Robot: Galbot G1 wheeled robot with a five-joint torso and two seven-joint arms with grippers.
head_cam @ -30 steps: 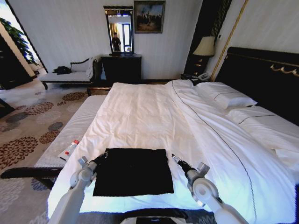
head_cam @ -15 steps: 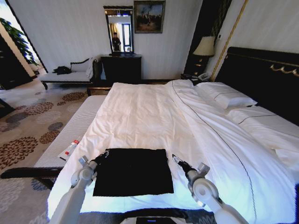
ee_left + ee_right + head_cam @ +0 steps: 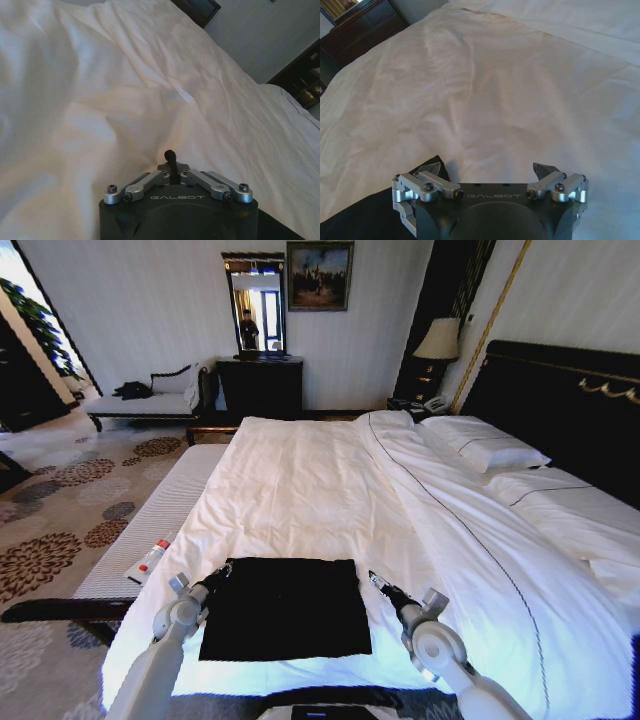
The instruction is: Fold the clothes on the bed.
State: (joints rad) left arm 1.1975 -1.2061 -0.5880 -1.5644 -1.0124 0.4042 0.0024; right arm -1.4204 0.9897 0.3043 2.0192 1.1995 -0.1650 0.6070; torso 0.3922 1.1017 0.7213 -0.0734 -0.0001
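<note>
Clothes [image 3: 285,607] between both hands.

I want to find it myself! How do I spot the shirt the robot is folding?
Look at the big bed with the white cover. At its near edge, between the left gripper and the right gripper, lies the shirt. It is a flat black square, the only dark thing on all that white.

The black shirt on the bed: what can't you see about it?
Head view: the folded black cotton T-shirt hides its own front.
Left wrist view: the body of the left gripper hides whether its shut jaws pinch cloth.
Right wrist view: the body of the right gripper and the picture edge cut off most of the shirt.
</note>
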